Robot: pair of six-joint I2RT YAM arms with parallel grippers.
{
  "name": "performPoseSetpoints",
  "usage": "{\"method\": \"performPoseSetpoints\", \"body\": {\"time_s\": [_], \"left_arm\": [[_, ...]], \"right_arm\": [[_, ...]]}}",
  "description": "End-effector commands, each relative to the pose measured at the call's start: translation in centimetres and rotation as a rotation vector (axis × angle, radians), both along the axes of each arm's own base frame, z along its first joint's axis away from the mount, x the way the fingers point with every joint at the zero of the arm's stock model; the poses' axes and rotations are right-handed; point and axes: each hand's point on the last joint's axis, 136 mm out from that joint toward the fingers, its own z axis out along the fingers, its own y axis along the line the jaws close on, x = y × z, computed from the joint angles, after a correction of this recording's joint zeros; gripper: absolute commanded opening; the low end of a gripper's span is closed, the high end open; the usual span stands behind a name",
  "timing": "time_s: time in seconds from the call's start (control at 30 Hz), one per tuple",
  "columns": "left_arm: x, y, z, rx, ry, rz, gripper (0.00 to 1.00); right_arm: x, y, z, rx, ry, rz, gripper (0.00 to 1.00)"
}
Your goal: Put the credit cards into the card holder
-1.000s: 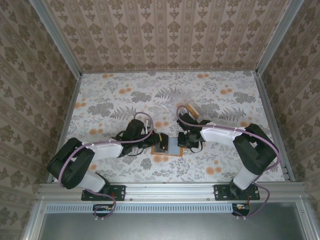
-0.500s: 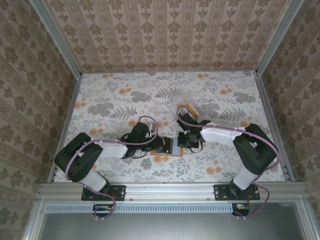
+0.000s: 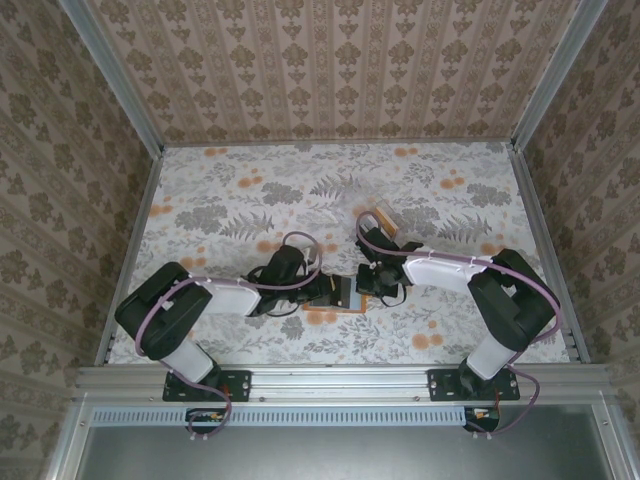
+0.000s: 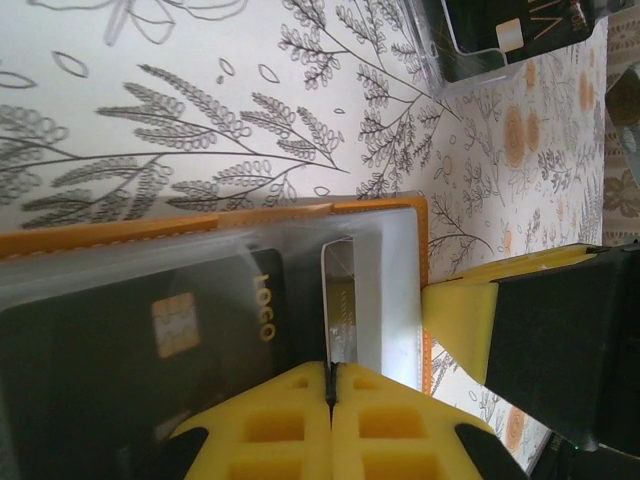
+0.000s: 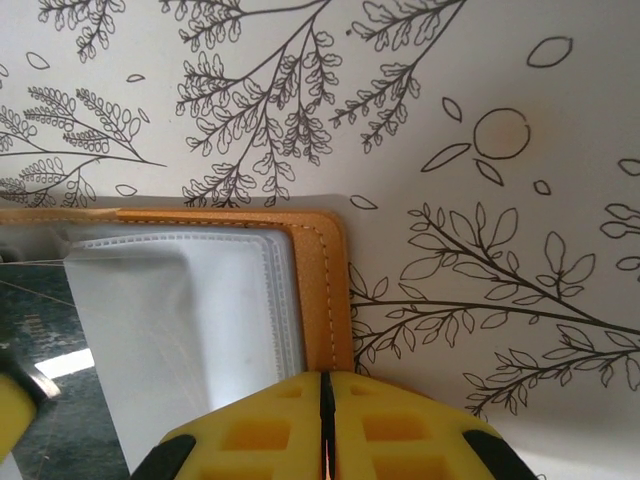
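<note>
The orange card holder (image 3: pixel 352 299) lies open between the two arms, its clear pocket facing up. In the left wrist view its orange rim (image 4: pixel 200 225) frames a black credit card (image 4: pixel 120 350) with a chip and gold "LOGO". My left gripper (image 3: pixel 328 291) is at the holder's left side, and its yellow jaws (image 4: pixel 331 385) are shut on a thin dark credit card (image 4: pixel 338 300) seen edge-on over the pocket. My right gripper (image 3: pixel 368 287) is shut on the holder's orange border (image 5: pixel 325 290) at its right side, fingertips (image 5: pixel 322 400) meeting over the stitching.
A clear plastic box (image 3: pixel 385 222) with more cards stands just behind the right gripper, and shows at the top of the left wrist view as the clear box (image 4: pixel 480 70). Floral tabletop runs all around. Patterned walls enclose three sides.
The left arm has moved slightly right and lowered its gripper a little at the card holder's left side. The right gripper has stayed where it was.
</note>
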Motion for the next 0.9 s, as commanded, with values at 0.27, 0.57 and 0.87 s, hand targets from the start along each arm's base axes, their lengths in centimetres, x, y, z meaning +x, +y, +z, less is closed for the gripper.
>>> {"method": "performPoseSetpoints", "body": {"time_s": [0.27,0.57,0.87], "left_arm": [[-1.1,-0.9,-1.1,0.116,0.030,-0.049,0.26],[-1.4,-1.8,-1.1,0.158,0.035,-0.101,0.30],[-1.8,-3.2,-1.2,0.145,0.051,-0.152,0.34]], "right_arm": [[-2.2,-1.6,-2.9,-0.047,0.096,-0.040,0.12],[-2.2,-1.1,-2.5,0.000,0.089,-0.064,0.11],[-2.0,-1.3,-2.3,0.055,0.084,-0.106,0.11]]}}
